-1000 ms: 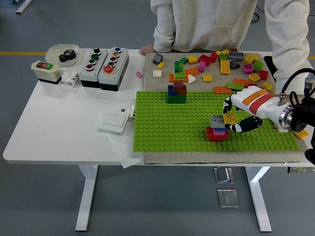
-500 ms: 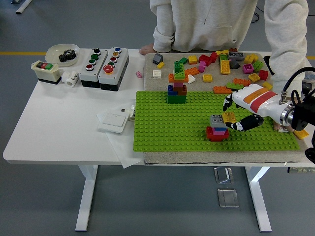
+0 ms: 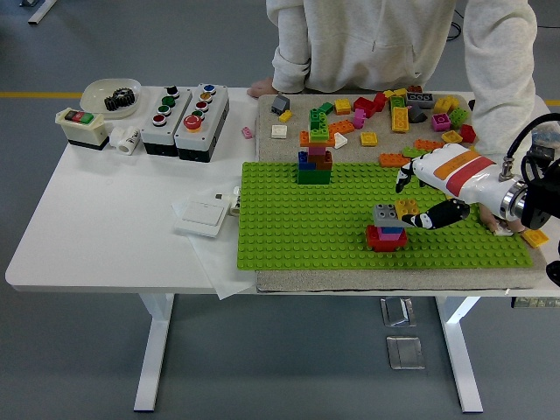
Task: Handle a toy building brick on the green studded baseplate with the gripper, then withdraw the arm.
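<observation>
A green studded baseplate [image 3: 289, 227] lies on a beige mat at the table's right. Near its front right stands a small stack [image 3: 386, 236] of red, pink and blue bricks topped by a grey brick [image 3: 384, 214]. A yellow brick [image 3: 407, 208] sits right against the grey one, level with the stack's top. My right hand [image 3: 413, 201], white with an orange stripe, reaches in from the right edge. Its fingers are open above the yellow brick and the black thumb is under it. No left arm shows.
A tall multicoloured tower [image 3: 316, 157] stands at the baseplate's back. Several loose bricks [image 3: 402, 114] lie on the mat behind. Button boxes [image 3: 188, 111], a bowl [image 3: 114, 94] and a white switch plate [image 3: 203, 214] sit on the left. A person stands behind; one hand [image 3: 504, 229] rests by my wrist.
My right forearm has shifted slightly right and up and the thumb has drawn back a little. The yellow brick stays against the grey brick. The person's sleeve moved a bit.
</observation>
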`<state>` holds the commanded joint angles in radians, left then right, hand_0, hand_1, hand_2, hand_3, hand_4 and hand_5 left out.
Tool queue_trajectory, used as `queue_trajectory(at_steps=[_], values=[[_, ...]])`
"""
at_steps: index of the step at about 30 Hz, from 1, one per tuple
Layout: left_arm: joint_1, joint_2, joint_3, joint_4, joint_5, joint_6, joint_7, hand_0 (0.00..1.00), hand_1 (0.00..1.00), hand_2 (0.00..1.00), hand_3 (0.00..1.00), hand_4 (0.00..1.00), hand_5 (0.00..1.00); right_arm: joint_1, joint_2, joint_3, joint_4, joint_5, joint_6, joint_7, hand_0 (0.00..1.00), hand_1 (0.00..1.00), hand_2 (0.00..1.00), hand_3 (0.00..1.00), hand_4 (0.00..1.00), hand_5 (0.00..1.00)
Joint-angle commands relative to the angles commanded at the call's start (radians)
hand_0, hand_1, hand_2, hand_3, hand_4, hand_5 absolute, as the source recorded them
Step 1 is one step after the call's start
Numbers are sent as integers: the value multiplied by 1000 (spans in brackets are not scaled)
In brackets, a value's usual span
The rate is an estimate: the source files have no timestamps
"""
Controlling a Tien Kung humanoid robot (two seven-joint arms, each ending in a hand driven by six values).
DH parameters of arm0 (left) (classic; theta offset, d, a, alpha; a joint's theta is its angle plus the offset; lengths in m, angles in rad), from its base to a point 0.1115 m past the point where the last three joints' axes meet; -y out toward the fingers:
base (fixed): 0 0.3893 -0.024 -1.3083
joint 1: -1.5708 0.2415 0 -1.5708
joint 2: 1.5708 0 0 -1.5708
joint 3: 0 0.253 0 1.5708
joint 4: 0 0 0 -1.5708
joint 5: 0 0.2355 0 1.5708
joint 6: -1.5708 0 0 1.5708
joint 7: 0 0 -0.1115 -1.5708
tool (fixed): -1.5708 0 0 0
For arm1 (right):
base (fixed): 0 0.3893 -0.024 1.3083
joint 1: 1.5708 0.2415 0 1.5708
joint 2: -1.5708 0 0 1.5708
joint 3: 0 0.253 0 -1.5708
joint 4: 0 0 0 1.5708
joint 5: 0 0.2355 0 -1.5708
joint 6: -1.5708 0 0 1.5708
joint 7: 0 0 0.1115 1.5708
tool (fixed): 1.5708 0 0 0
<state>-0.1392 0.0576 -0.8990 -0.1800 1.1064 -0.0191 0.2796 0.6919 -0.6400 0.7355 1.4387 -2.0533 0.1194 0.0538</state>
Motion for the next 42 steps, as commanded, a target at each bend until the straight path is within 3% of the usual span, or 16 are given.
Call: queue_trajectory(at_steps=[1,6,7,9,12,13,18,19,26,42], values=[[0,0,-1,0,1,0,0,795,732,645,562,587,611,-3,-2,2,5,2,5,-2,429,522,699,690,875,393],[0,-1,-6,0,6,1,0,795,732,645,562,587,611,-28,-12,34,38,23,10,-11,429,522,699,690,875,393],[0,-1,-7,0,7,0,0,795,732,645,561,587,610,-31,-13,38,42,25,10,-12,448,536,715,750,906,397],[1,-1,-9,0,9,1,1,795,732,645,561,587,610,-41,-18,57,56,30,6,-16,448,536,715,750,906,397],[1,-1,-15,0,15,1,1,795,732,645,561,587,610,-67,-27,94,86,47,-21,-29,448,536,715,750,906,397],[2,-2,-16,0,16,1,1,795,733,645,562,588,611,-72,-28,99,91,52,-29,-32,581,618,723,715,866,409],[2,-2,-20,0,21,0,2,795,733,645,562,588,611,-113,-46,119,137,107,-84,-44,581,618,723,715,866,409],[2,-2,-21,0,23,1,2,795,733,645,561,587,611,-122,-50,121,147,123,-89,-41,594,583,636,541,637,373],[5,-3,-21,0,27,0,2,799,734,644,562,587,611,-154,-70,115,194,137,-88,-26,619,599,635,534,657,387],[13,-5,-15,0,30,-3,1,798,732,645,561,588,611,-169,-74,77,187,130,-75,-14,627,609,642,533,683,396]])
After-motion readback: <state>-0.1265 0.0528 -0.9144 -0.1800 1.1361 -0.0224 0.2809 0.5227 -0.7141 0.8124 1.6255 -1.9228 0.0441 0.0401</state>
